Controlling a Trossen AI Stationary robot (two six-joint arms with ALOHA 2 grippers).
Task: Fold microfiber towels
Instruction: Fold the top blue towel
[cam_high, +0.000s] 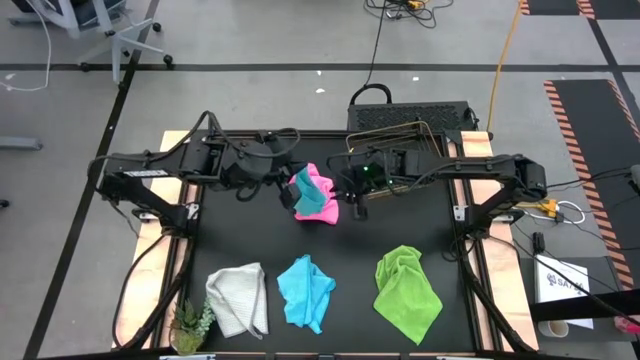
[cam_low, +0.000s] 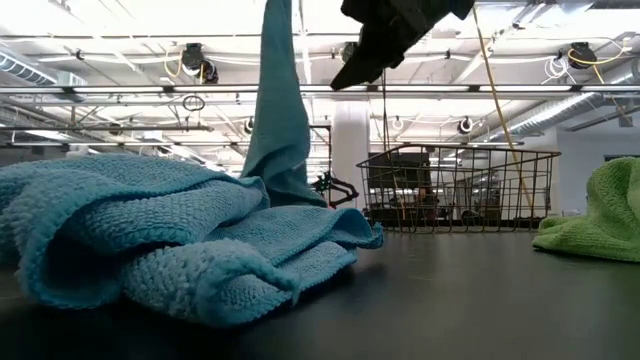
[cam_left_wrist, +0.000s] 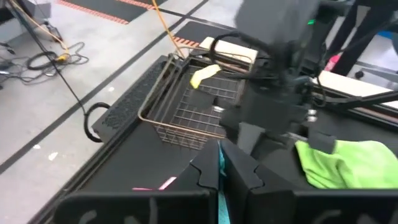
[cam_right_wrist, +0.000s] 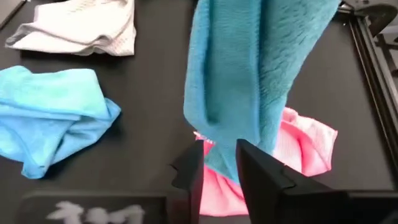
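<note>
A teal-blue microfiber towel (cam_high: 304, 190) hangs over the table's far middle, with my left gripper (cam_high: 288, 185) shut on its top. Under it lies a crumpled pink towel (cam_high: 328, 208). My right gripper (cam_right_wrist: 221, 175) is open just to the right. Its fingers stand short of the hanging towel, and the low view shows them apart from the cloth. A white-grey towel (cam_high: 238, 297), a light blue towel (cam_high: 305, 290) and a lime green towel (cam_high: 405, 292) lie crumpled in a row along the near edge. My left gripper pinches the teal-blue towel's upper edge (cam_left_wrist: 219, 163) between its two fingers; only a thin strip of cloth shows between them. The fingers come slanting down from the table's left. The towel hangs slack below them (cam_low: 277, 110). Whether its lower end rests on the pink towel I cannot tell.
A wire basket (cam_high: 400, 135) stands at the far edge behind my right gripper. A small green plant (cam_high: 190, 325) sits at the near left corner. Bare black table lies between the pink towel and the row of towels.
</note>
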